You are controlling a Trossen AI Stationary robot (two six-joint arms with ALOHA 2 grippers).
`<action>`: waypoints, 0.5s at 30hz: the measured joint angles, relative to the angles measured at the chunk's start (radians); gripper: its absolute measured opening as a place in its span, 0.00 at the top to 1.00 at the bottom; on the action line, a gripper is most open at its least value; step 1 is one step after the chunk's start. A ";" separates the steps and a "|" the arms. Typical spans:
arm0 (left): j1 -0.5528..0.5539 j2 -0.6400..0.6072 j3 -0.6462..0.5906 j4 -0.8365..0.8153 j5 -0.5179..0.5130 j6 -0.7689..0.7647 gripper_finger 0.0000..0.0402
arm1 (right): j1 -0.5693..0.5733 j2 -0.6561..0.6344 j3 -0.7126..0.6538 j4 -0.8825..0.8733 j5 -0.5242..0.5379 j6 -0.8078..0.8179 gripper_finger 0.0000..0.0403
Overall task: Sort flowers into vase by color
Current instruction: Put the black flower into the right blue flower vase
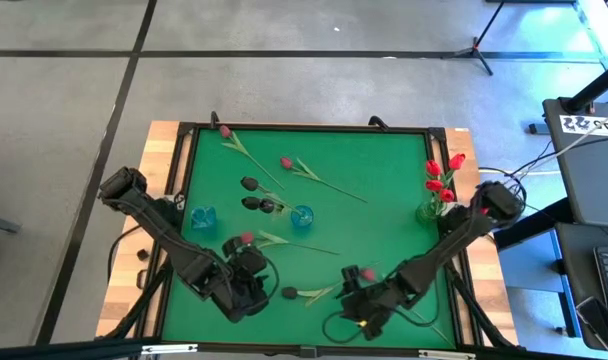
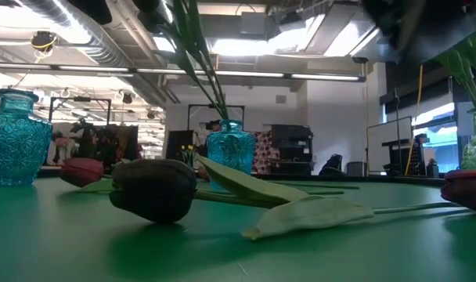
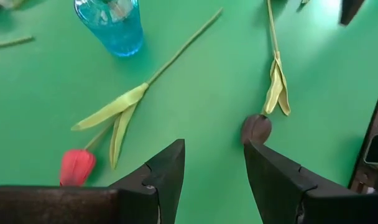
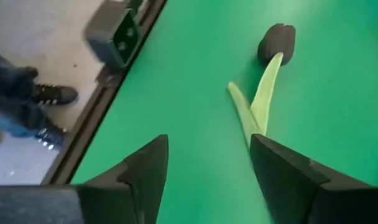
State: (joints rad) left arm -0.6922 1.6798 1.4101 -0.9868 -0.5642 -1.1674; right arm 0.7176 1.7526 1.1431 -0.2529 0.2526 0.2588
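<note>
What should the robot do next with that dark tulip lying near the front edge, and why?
Probably lower the right gripper onto the black tulip and close. Its fingers are open and empty, the bud lies on the mat just ahead of them, and black flowers already stand in the middle blue vase.

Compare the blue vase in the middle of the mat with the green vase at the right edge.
The middle blue vase is turquoise and holds black tulips; the green vase is green and holds red tulips. The blue one stands mid-mat, the green one by the right border. Both stand upright.
</note>
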 joint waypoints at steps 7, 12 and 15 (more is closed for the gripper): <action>0.000 0.000 0.000 -0.001 0.033 -0.020 0.60 | -0.027 0.098 0.000 0.129 0.049 0.002 0.51; 0.000 0.000 0.000 -0.003 0.034 -0.043 0.60 | -0.028 0.157 0.000 0.209 0.103 0.005 0.53; 0.000 0.000 0.000 -0.005 0.034 -0.056 0.60 | -0.041 0.192 0.001 0.270 0.089 0.006 0.53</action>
State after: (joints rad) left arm -0.6922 1.6798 1.4101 -0.9916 -0.5299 -1.2231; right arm 0.6768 1.9446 1.1441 0.0171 0.3417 0.2644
